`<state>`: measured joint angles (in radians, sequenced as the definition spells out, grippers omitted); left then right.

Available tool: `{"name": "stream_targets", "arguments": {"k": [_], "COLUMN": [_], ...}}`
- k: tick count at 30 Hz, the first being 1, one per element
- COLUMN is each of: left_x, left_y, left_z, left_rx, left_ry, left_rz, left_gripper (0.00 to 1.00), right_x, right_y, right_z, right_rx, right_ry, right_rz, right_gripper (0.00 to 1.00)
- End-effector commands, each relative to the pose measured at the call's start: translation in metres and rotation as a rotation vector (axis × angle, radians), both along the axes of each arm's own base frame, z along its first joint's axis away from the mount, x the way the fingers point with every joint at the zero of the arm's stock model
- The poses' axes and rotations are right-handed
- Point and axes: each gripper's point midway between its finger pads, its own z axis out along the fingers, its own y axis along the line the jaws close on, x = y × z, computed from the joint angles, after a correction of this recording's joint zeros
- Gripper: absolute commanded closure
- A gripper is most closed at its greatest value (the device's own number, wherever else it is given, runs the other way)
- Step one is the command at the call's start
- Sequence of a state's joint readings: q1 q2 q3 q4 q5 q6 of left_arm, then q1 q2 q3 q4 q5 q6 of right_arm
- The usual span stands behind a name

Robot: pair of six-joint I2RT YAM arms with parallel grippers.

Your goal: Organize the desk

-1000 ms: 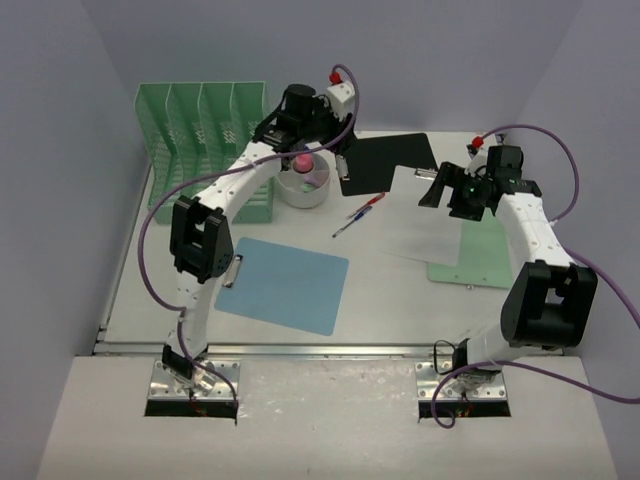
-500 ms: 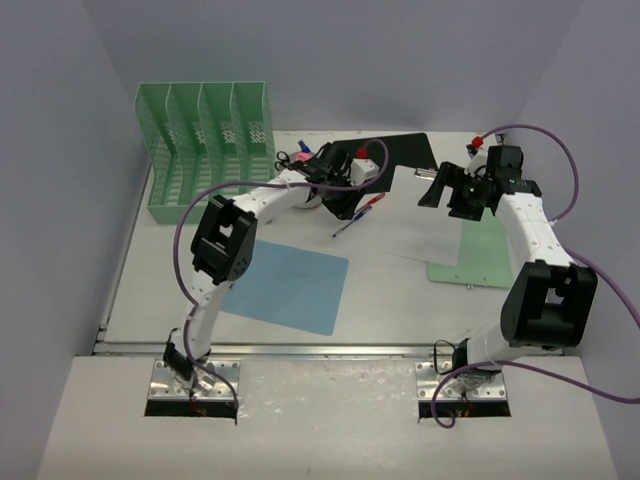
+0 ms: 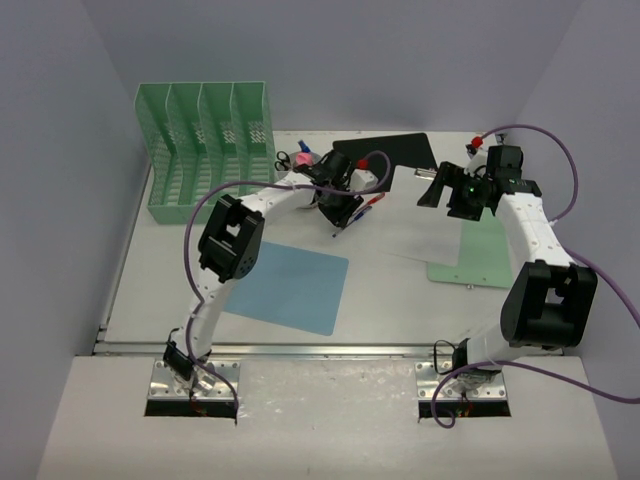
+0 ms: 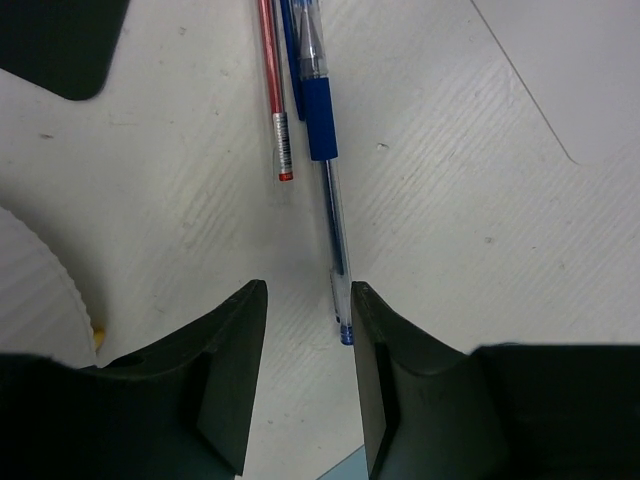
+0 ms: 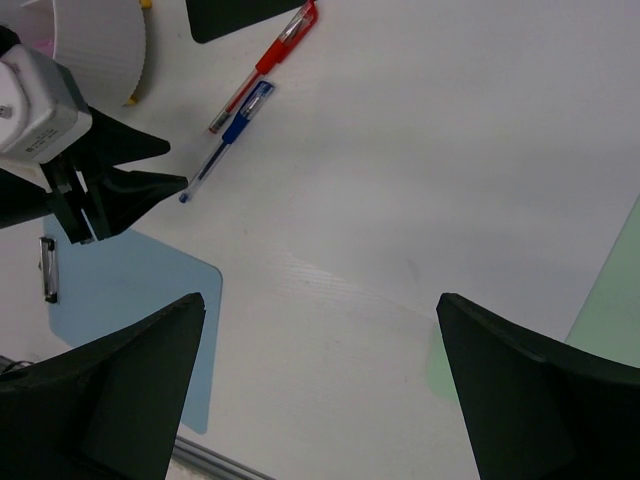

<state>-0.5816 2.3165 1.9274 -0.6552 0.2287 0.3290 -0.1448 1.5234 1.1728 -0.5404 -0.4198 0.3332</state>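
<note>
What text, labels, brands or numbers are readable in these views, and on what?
None readable in any view.
On the thin red plastic pen: a pale band of fine dark marks near one end, too small to read.
On the clear plastic pen with a blue grip, the mint-green slotted file rack and the light blue clipboard: no markings visible.

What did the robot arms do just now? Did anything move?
The left gripper swung off the white cup, down to the blue pen, its jaws narrowing around the tip but not gripping. The right gripper, open, and the red pen stayed put.
</note>
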Motion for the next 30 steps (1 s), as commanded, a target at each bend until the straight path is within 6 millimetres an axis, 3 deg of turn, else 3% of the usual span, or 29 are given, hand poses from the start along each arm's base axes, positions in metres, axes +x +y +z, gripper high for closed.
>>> {"name": "stream_targets", "arguments": {"k": [1, 12, 17, 22, 26, 30], "left_x": [0.005, -0.005, -0.022, -0.035, -0.039, -0.037], "left_y": [-0.011, -0.018, -0.016, -0.007, -0.01, -0.014], "left_z": [0.01, -0.014, -0.032, -0.04, -0.017, 0.042], "left_rx": [-0.006, 0.042, 0.078, 0.092, 0.04, -0.112], "left_ry": [-0.034, -0.006, 0.014, 0.047, 0.042, -0.008], "left_rz": [-0.016, -0.023, -0.025, 0.012, 0.032, 0.071], "left_gripper": [0.63, 0.75, 0.81, 1.0, 1.0, 1.0], "right_x": [0.007, 0.007, 0.013, 0.024, 0.032, 0.033], "right_y": [-0.001, 0.01, 0.017, 0.01, 0.007, 0.021], "right_z": [0.013, 0.013, 0.016, 0.022, 0.029, 0.042], "right_rx": [0.008, 0.077, 0.161, 0.169, 0.177, 0.26], "right_ry": [-0.047, -0.06, -0.069, -0.084, -0.11, -0.14], "right_rz": [0.001, -0.007, -0.045, -0.128, -0.174, -0.136], "right_gripper": [0.01, 0.01, 0.01, 0.01, 0.01, 0.01]}}
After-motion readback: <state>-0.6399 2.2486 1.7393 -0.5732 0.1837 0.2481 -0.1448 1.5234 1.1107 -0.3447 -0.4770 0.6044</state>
